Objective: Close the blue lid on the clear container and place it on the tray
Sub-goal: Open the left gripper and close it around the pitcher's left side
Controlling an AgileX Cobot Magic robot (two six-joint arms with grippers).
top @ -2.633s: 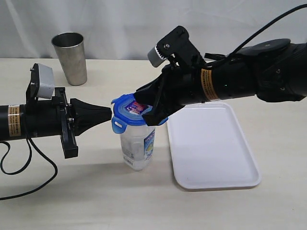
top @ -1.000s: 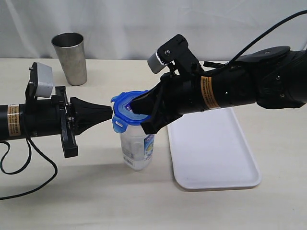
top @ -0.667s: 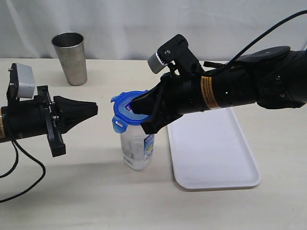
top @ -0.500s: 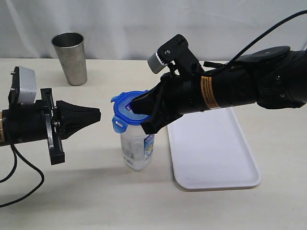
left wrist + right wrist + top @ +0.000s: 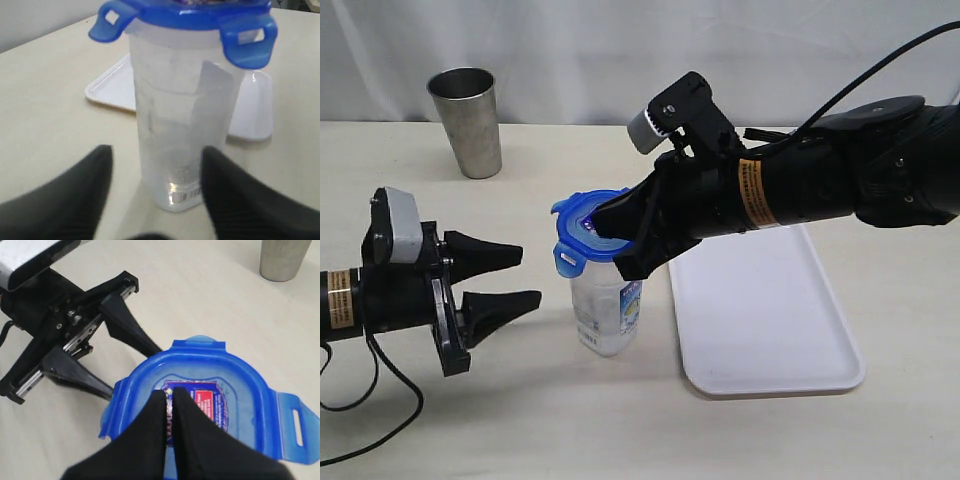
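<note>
Plastic on plastic: presses the closed right tool (image 5: pixel 169 395) onto the blue lid (image 5: pixel 245 385) atop the clear container (image 5: pixel 605 310), just beside the tray (image 5: pixel 770 310), with left tool (image 5: pixel 528 277) spread wide nearby; risks toppling it through a lopsided squeeze.

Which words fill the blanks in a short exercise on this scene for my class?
The right gripper, jaws ____, touches the top of the blue lid.
The left gripper stands ____ beside the clear container, not touching it.
In the exterior view, the tray lies to the container's ____.
The steel cup stands ____, its mouth up.
Missing words: shut, open, right, upright.
</note>
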